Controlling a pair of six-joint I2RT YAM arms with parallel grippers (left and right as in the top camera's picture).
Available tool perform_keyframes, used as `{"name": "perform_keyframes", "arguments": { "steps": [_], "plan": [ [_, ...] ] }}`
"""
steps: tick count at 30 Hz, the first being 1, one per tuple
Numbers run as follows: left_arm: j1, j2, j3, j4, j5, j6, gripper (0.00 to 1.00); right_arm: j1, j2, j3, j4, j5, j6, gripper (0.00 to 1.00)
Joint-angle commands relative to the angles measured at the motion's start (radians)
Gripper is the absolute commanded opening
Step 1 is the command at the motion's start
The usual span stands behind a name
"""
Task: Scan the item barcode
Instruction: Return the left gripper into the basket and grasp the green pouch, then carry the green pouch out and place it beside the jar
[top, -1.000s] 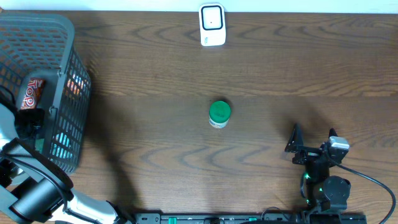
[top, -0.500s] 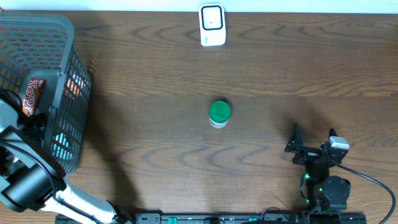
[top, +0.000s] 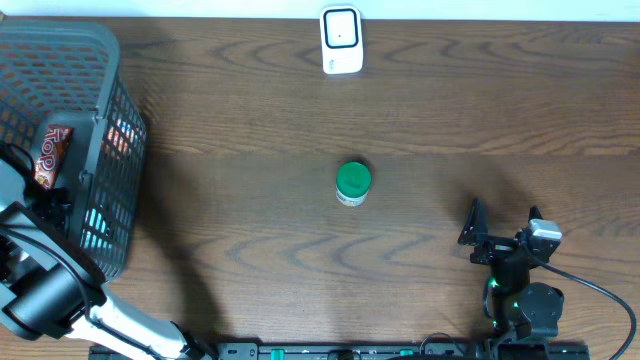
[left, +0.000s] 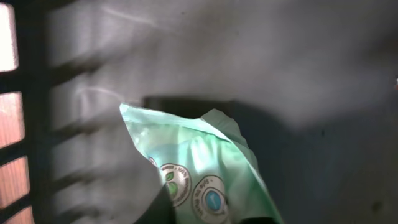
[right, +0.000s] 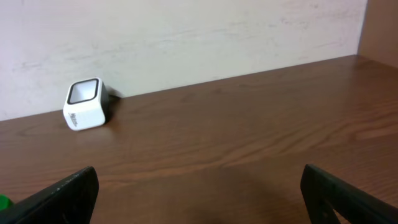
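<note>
1 mint-green pouch (left: 205, 168) fills the L wrist cam, between the closing L jaws over the dark floor of the basket (top: 100, 60) w/ printed round logos near its lower edge. It sits very close to the lens. L gripper (top: 62, 208) is down inside the basket at the table's left end, and the L arm (top: 40, 290) reaches up into it from the bottom-left corner. L jaws: closing on the pouch, though no fingers clearly visible in either view. A red-brown snack bar (top: 50, 152) lies in the basket just above the wrist.

Scanner (top: 341, 40) stands at the far edge, centre. Green-lid jar (top: 353, 183) is upright mid-table, well apart from both arms. R gripper (top: 503, 238) is parked near the front right, jaws wide w/ nothing between; fingers (right: 68, 196) sit at the frame edges.

Vs 1 s ago: L forearm has dropped lower-left, wrist deeper in the basket, bar nudged slightly. Vs 0.5 s ago: approx no change. R arm, jar, scanner same.
</note>
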Motion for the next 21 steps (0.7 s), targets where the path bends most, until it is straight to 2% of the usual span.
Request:
{"name": "perform_keyframes", "arguments": {
  "steps": [1,10,15,21],
  "plan": [
    [0.002,-0.021,0.074,-0.05,0.005,-0.01,0.08,0.008,-0.005,-0.002,-0.004,-0.001,-0.014,0.99],
    [0.002,-0.164,0.236,-0.136,0.12,-0.009,0.08,0.008,-0.005,-0.002,-0.004,-0.001,-0.014,0.99],
    [0.002,-0.32,0.291,-0.123,0.313,-0.01,0.08,0.008,-0.005,-0.002,-0.004,-0.001,-0.014,0.99],
    [0.001,-0.532,0.297,-0.027,0.555,-0.01,0.08,0.008,-0.005,-0.002,-0.004,-0.001,-0.014,0.99]
  ]
}}
